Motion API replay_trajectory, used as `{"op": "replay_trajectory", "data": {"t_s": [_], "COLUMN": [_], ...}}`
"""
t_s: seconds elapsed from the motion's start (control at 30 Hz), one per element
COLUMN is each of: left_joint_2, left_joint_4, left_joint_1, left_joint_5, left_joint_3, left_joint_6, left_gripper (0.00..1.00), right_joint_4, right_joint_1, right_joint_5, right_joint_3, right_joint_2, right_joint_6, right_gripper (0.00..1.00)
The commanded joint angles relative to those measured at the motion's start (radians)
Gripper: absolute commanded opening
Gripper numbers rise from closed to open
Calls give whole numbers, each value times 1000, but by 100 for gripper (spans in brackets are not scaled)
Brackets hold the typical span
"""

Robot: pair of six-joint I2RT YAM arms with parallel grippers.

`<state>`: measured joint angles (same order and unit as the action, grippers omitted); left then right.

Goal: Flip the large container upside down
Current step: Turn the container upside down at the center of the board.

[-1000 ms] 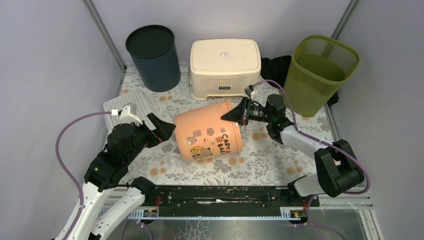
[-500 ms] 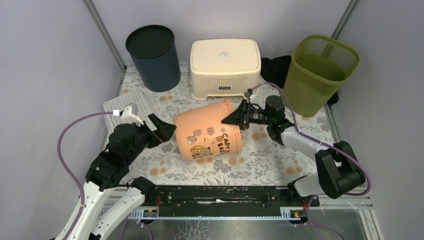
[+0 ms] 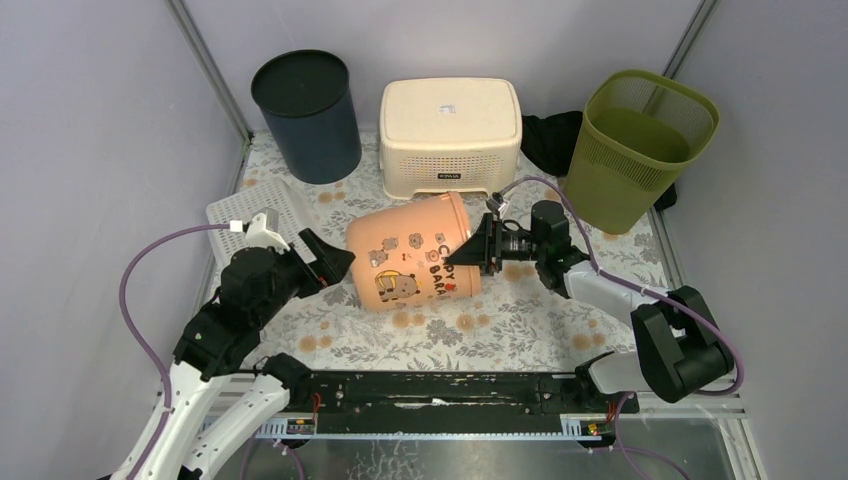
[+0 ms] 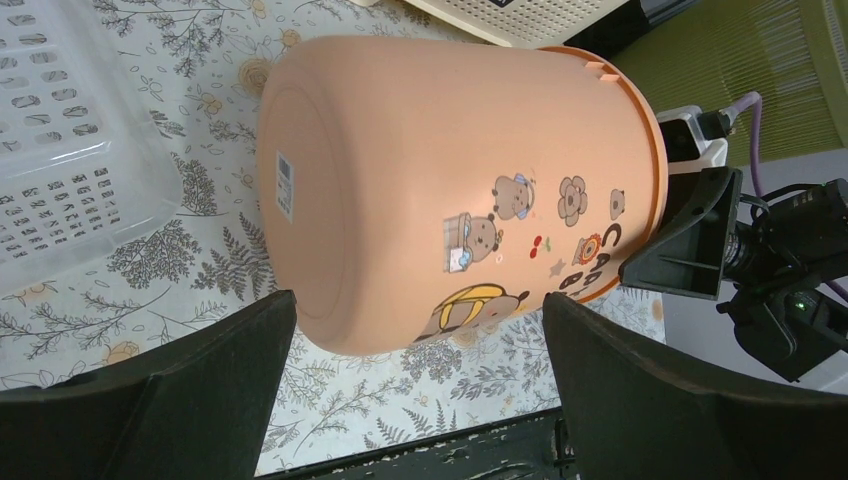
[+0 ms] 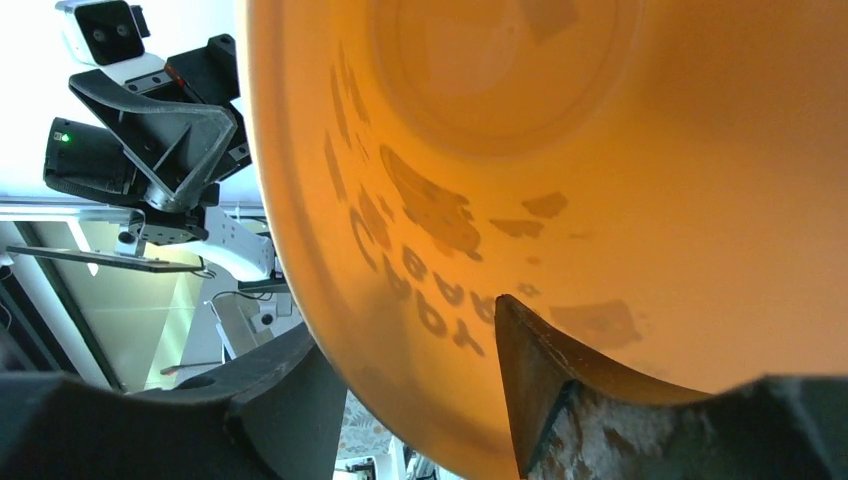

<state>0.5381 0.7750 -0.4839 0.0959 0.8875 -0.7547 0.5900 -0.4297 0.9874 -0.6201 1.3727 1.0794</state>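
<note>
The large container is an orange plastic bucket [image 3: 410, 262] with cartoon decals, lying on its side on the floral mat, base to the left and mouth to the right. My right gripper [image 3: 470, 250] is closing on its rim, one finger inside and one outside; the right wrist view looks into the orange interior [image 5: 560, 150], with the gripper [image 5: 405, 330] astride the wall. My left gripper [image 3: 335, 262] is open and empty just left of the base; in the left wrist view the bucket [image 4: 450, 180] lies beyond the open gripper [image 4: 415, 330], not touching it.
A dark blue bin [image 3: 305, 115], a cream lidded box [image 3: 450, 120] and a green mesh bin [image 3: 640, 140] stand along the back. A white perforated basket [image 3: 260, 205] lies left of the bucket. Black cloth [image 3: 550, 140] lies behind the right arm.
The bucket has rolled about its axis, so the decals have moved up its side. My right gripper has dropped lower along the rim. The left arm has barely moved.
</note>
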Motion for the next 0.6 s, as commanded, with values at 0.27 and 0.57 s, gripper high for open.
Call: {"op": "replay_trajectory", "data": {"t_s": [0.27,0.57], "left_joint_2": [-7,0], "left_joint_4": [-65,-82], "left_joint_1": [-4,-4], "left_joint_5": [-21,-33], "left_joint_3": [-23,-31], "left_joint_6": [-17,-24], "left_gripper": [100,100], "right_joint_4": [-56,-208], "right_joint_1": [-4,-11], "right_joint_5": [43,6], "right_joint_3": [84,141], "right_joint_2": [-149,-288], "right_joint_6": [-52,-108], "right_gripper": [49,50]}}
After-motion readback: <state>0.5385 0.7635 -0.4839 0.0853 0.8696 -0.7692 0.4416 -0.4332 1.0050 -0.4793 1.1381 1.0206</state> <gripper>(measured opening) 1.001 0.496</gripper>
